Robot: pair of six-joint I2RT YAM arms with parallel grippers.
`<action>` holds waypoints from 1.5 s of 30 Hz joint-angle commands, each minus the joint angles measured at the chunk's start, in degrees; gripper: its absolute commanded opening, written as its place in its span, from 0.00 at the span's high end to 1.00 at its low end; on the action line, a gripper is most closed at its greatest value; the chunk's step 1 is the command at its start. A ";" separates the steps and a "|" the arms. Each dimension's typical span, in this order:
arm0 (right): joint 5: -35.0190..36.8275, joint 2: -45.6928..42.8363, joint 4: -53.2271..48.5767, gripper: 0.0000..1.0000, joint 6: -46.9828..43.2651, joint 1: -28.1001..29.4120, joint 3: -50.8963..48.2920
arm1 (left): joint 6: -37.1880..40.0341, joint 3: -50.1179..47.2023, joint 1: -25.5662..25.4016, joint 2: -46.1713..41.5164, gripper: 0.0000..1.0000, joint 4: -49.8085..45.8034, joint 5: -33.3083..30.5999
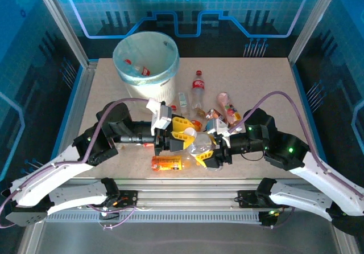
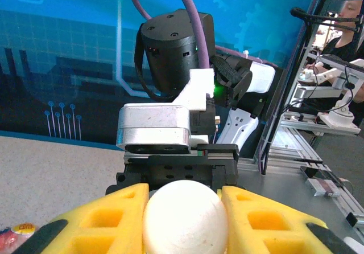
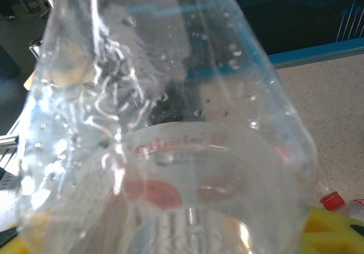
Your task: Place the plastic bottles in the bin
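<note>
A handover is under way near the table's [image 1: 256,77] front edge. The right gripper [image 1: 209,150] is clamped on the body of a clear bottle [image 3: 170,123]. The left gripper [image 1: 181,133] is closed on its white cap [image 2: 185,217]. The bin [image 1: 120,49] stands at the far left corner. Other bottles [image 1: 197,89] lie mid-table. Next, I judge, the right must let go, so the left can carry the bottle over the bin's rim.

Clear bottle [image 1: 200,144] with white cap [image 2: 185,217]; whitish-teal bin [image 1: 151,87].
</note>
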 commanded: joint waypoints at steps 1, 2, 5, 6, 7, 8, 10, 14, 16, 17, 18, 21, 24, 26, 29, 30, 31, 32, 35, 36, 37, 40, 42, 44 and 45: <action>2.37 0.84 4.77 0.44 0.39 1.05 -0.36 | -0.94 -0.86 -0.21 0.83 0.73 1.55 1.88; 2.98 0.81 5.29 0.43 0.29 1.07 -0.50 | -0.94 -0.91 -0.20 1.00 0.76 1.38 1.71; 6.09 0.29 6.72 0.37 0.17 1.05 -0.70 | -0.85 -1.17 -0.26 1.31 0.85 1.99 0.01; 7.86 0.16 7.06 0.32 0.11 1.05 -0.78 | -0.88 -1.17 -0.21 1.27 0.90 2.28 -1.12; 10.40 -0.07 7.37 0.26 0.18 1.05 -0.78 | -1.07 -1.03 -0.20 1.31 0.97 2.47 -2.94; 13.47 -0.30 7.48 0.19 0.19 1.05 -0.66 | -1.28 -0.81 -0.22 1.36 1.00 2.74 -5.88; 18.70 -0.46 7.26 0.09 -0.27 1.05 -0.54 | -1.31 -0.41 -0.21 1.43 1.00 2.89 -10.87; 24.88 -1.14 7.28 0.00 -1.62 1.13 -0.18 | 1.49 0.81 -0.05 1.94 1.00 2.72 -19.81; 27.41 -1.92 7.67 0.00 -1.66 1.13 0.08 | 2.56 2.22 0.80 2.52 1.00 1.87 -22.71; 29.01 -2.37 7.74 0.00 -1.67 1.13 0.35 | 2.87 3.13 1.58 2.85 1.00 1.42 -23.40; 30.80 -2.75 7.66 0.00 -1.67 1.13 0.64 | 3.09 3.86 2.36 3.16 1.00 0.88 -23.79; 37.42 -4.16 6.97 0.00 -1.79 1.14 2.06 | 3.76 6.94 5.09 3.99 1.00 -0.04 -24.75; 42.99 -5.79 6.90 0.00 -1.63 1.14 3.31 | 4.06 9.59 8.13 4.76 1.00 -0.17 -26.47; 45.57 -7.17 7.78 0.00 -1.28 1.13 3.52 | 3.75 11.83 10.44 5.76 1.00 -0.41 -28.50; 48.21 -8.15 8.51 0.00 -0.79 1.11 3.36 | 2.52 17.09 14.49 8.62 1.00 -1.73 -32.43; 48.85 -8.15 8.40 0.00 -0.63 1.14 3.40 | 2.31 19.15 15.69 9.79 1.00 -2.61 -33.55; 49.40 -7.99 8.13 0.00 -0.36 1.14 3.43 | 2.30 21.83 17.32 11.32 1.00 -3.62 -34.58; 49.70 -7.48 7.72 0.01 -0.07 1.13 3.42 | 2.39 24.53 19.04 13.06 1.00 -4.56 -35.53; 49.44 -5.20 6.15 0.02 1.66 1.12 4.32 | 3.00 31.93 24.45 18.33 1.00 -7.32 -36.82; 49.01 -4.40 5.91 0.02 2.12 1.15 4.71 | 2.67 33.84 26.29 19.83 1.00 -7.79 -36.86; 48.31 -3.31 5.79 0.03 2.69 1.12 5.21 | 2.00 35.44 28.64 21.34 1.00 -7.84 -36.52; 47.15 -0.54 7.06 0.03 4.92 1.18 5.65 | 0.85 41.93 35.21 27.02 1.00 -9.55 -34.86; 46.03 1.19 8.22 0.04 6.58 1.32 5.67 | 0.88 47.11 38.84 32.07 1.00 -12.75 -34.92; 45.21 3.20 8.87 0.05 8.03 1.71 6.12 | -0.37 49.89 42.36 36.64 1.00 -14.82 -34.27; 45.23 4.04 8.93 0.05 8.41 2.00 6.39 | -1.34 49.60 43.55 37.97 1.00 -14.50 -34.26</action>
